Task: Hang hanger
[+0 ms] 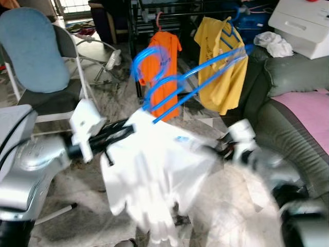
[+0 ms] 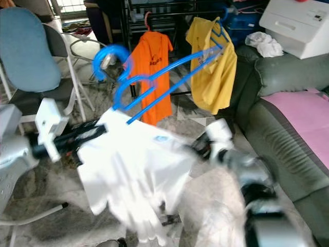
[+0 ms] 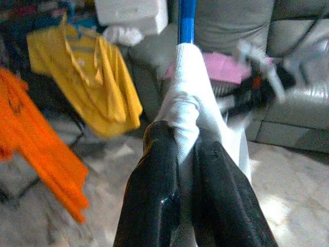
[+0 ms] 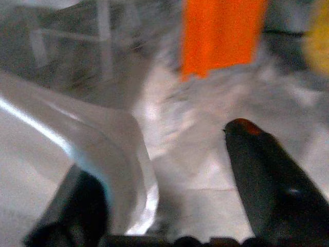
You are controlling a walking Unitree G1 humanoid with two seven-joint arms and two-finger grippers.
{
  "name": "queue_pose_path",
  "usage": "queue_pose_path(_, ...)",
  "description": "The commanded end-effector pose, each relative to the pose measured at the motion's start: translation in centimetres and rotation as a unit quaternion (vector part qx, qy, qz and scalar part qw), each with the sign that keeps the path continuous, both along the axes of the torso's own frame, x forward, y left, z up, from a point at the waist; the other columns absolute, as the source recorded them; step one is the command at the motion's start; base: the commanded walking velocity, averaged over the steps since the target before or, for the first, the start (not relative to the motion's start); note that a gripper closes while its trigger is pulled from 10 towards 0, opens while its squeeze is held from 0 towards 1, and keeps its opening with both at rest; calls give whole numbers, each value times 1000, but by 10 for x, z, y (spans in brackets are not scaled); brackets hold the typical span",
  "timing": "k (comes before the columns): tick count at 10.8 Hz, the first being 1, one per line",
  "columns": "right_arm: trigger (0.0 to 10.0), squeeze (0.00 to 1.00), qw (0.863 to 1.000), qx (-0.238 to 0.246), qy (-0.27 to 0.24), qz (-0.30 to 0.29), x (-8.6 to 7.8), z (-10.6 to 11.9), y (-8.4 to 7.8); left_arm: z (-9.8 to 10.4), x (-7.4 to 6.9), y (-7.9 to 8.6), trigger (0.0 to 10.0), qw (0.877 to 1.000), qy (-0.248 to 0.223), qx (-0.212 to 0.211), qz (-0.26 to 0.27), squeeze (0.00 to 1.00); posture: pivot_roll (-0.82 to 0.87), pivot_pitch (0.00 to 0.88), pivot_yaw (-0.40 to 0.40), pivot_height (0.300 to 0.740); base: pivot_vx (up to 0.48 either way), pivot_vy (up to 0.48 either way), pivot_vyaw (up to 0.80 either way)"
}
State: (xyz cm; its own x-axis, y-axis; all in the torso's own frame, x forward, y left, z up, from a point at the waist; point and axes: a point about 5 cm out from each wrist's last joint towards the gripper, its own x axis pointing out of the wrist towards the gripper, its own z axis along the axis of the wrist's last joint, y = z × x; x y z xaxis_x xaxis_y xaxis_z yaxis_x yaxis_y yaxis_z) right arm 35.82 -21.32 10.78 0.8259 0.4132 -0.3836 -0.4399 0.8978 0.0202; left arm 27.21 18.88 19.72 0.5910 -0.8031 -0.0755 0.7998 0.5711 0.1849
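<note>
A blue hanger (image 1: 169, 82) carries a white shirt (image 1: 149, 170), held up in front of me; its hook curls at the upper left. My left gripper (image 3: 185, 141) is shut on the shirt's shoulder where the fabric wraps the blue hanger bar (image 3: 186, 20). Blurred, my right gripper (image 1: 229, 144) sits at the shirt's right side. In the right wrist view its fingers (image 4: 267, 170) stand wide apart and open, with white fabric (image 4: 103, 144) lying against one of them.
Behind stands a black drying rack (image 1: 138, 31) with an orange shirt (image 1: 164, 67) and a yellow shirt (image 1: 221, 67) on hangers. A grey sofa (image 1: 277, 123) with a pink cloth (image 1: 308, 108) is at the right, and a blue chair (image 1: 36, 51) at the left.
</note>
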Motion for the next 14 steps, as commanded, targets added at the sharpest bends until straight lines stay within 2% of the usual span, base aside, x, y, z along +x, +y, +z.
queue_pose_path(1,0,0,998,1,-37,-46,10,21,-13,7,-1,10,0,1000,-20,-1,12,0,26,96,-40,740,0,0,0)
queue_pose_path(3,0,0,986,25,-120,-115,28,65,-22,-7,-1,20,0,999,-1,-7,40,0,24,96,-44,740,0,0,0)
queue_pose_path(4,0,0,978,43,-160,-129,36,86,-18,-12,-3,22,0,999,6,-15,45,0,22,96,-48,740,0,0,0)
queue_pose_path(5,0,0,974,52,-175,-136,39,94,-16,-15,-4,21,0,999,9,-16,44,0,22,96,-49,740,0,0,0)
queue_pose_path(8,0,0,964,64,-194,-172,44,107,-17,-27,-11,24,0,999,26,-15,45,0,20,97,-52,740,0,0,0)
queue_pose_path(10,0,0,963,57,-194,-177,46,108,-16,-35,-20,17,0,999,45,-6,6,0,23,97,-53,740,0,0,0)
queue_pose_path(12,0,0,964,46,-199,-168,48,111,-12,-44,-27,16,0,997,67,29,-31,0,25,96,-53,740,0,0,0)
queue_pose_path(14,0,0,964,45,-202,-167,49,114,-11,-50,-28,20,0,994,78,67,-38,0,28,98,-53,740,0,0,0)
